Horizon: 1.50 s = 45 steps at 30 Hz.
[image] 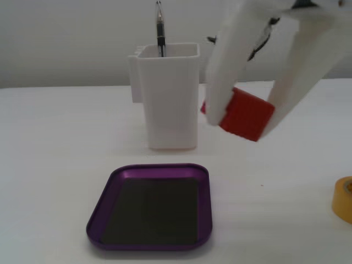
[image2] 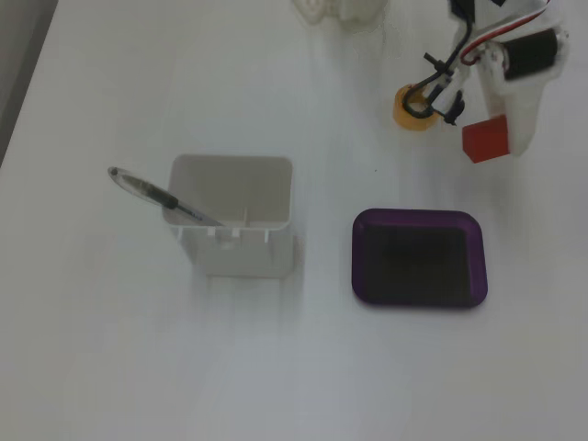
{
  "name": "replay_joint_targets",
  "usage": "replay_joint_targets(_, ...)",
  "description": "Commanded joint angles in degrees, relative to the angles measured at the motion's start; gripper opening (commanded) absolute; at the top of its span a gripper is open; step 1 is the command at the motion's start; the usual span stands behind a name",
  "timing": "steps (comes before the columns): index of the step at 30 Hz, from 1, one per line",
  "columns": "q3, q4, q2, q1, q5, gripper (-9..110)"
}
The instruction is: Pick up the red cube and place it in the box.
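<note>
white pincer (image: 250, 118) up in the air, two fat fingers (image: 228, 71) closed snug on the red cube (image: 246, 114), one on each side of it. red cube tilted, off the white surface (image: 66, 143), not touching anything but the fingers. seen from above too: pincer (image2: 491, 142) gripping the red cube (image2: 485, 141), with black and red wires and a dark motor just behind it. purple box (image: 151, 204) lying flat on the surface, low shiny rim, dark bottom, nothing inside. from above, box (image2: 418, 218) below the cube in the picture and a little to the left, with a strip of bare surface between them. tall white pen holder (image: 168, 99) standing upright behind the box, one pen (image: 160, 27) sticking out of it. from above, pen holder (image2: 234, 225) well to the left of the box, pen (image2: 152, 191) leaning out over its left side. yellow tape roll (image2: 413, 106) lying flat near the pincer, just to its left in the top picture; in the low side picture only a slice of the tape roll (image: 343, 199) at the right edge. no words or labels clear enough to read anywhere. lots of bare surface in front of the box and to its sides.
</note>
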Motion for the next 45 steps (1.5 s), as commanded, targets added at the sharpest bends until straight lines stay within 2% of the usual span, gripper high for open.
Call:
replay_joint_targets(1, -8.1, 0.4, -6.9, -0.2, 0.2, -1)
replay_joint_targets(10, -26.6, 2.3, -28.2, 9.8, 4.4, -1)
replay_joint_targets(19, -41.8, 12.8, -38.4, 9.8, 7.4, -1)
replay_joint_targets(37, -42.7, 14.6, -41.0, 9.8, 6.8, 0)
replay_joint_targets(45, -43.2, 16.8, -41.0, 10.0, 6.8, 16)
